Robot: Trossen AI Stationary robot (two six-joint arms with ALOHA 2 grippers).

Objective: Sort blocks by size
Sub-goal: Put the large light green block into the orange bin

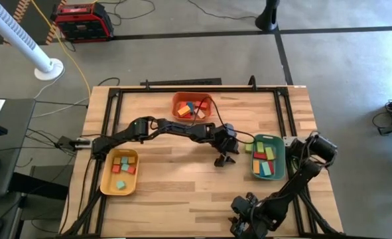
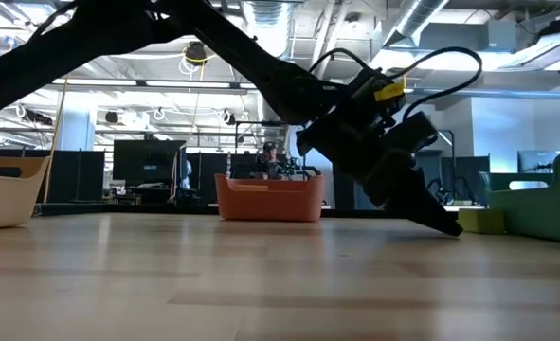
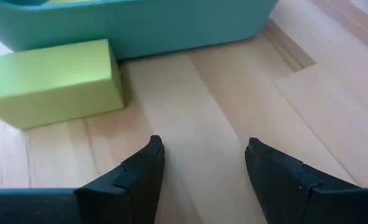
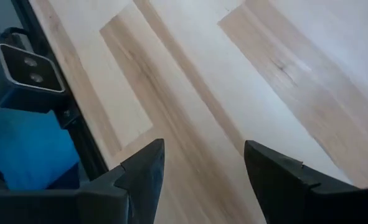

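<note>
Your left gripper (image 3: 199,165) hovers low over the bench (image 1: 182,179), jaws open and empty, beside 1 green block (image 3: 53,81) touching the green tray (image 3: 140,25). Your right gripper (image 4: 202,165) waits near, jaws open.

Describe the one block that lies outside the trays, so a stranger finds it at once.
Find the green tray on the table's right side. Against its outer wall, toward the table's middle, lies a lime-green block. It alone rests on bare wood, just ahead of the left end effector, whose fingers are open.
</note>
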